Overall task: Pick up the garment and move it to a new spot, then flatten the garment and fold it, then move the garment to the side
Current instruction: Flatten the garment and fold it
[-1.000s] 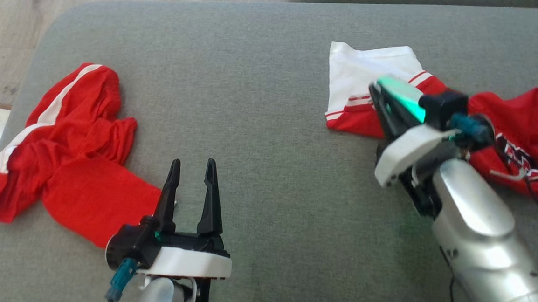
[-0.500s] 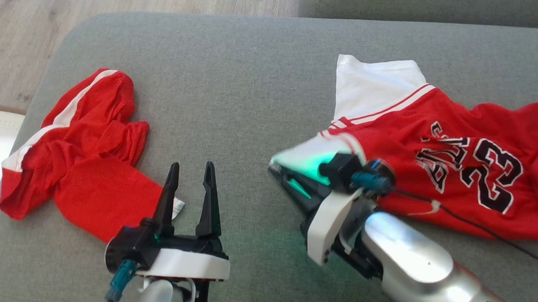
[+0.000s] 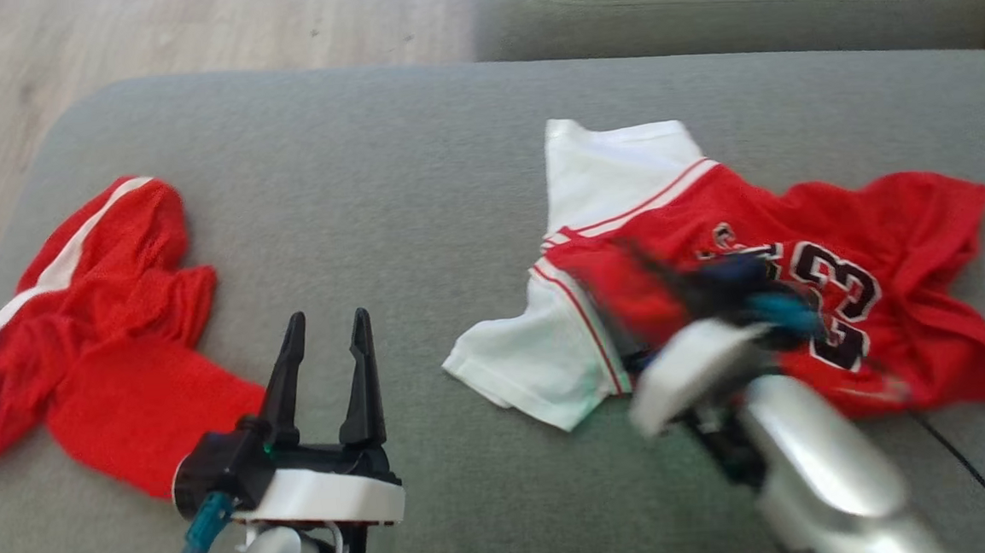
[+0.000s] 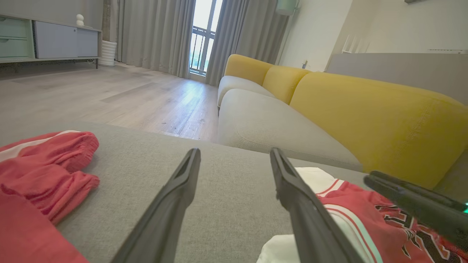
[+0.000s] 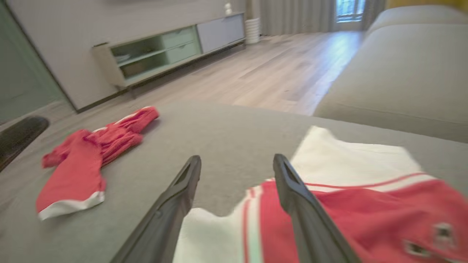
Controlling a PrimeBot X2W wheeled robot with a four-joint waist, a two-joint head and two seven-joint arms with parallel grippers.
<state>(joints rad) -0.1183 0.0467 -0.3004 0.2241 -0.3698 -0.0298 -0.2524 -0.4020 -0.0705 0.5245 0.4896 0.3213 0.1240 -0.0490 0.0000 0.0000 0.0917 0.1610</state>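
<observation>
Grey cushion (image 3: 419, 187): jersey (image 3: 670, 240), shorts (image 3: 112, 351) (both red)

Black number 23 on red jersey (image 3: 677, 222); lettering above it unreadable.

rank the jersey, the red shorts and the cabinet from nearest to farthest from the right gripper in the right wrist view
From the right gripper:
1. jersey, just below the fingers, at the lower right.
2. red shorts, farther off on the grey cushion, to the left.
3. cabinet, across the wooden floor by the far wall.
</observation>
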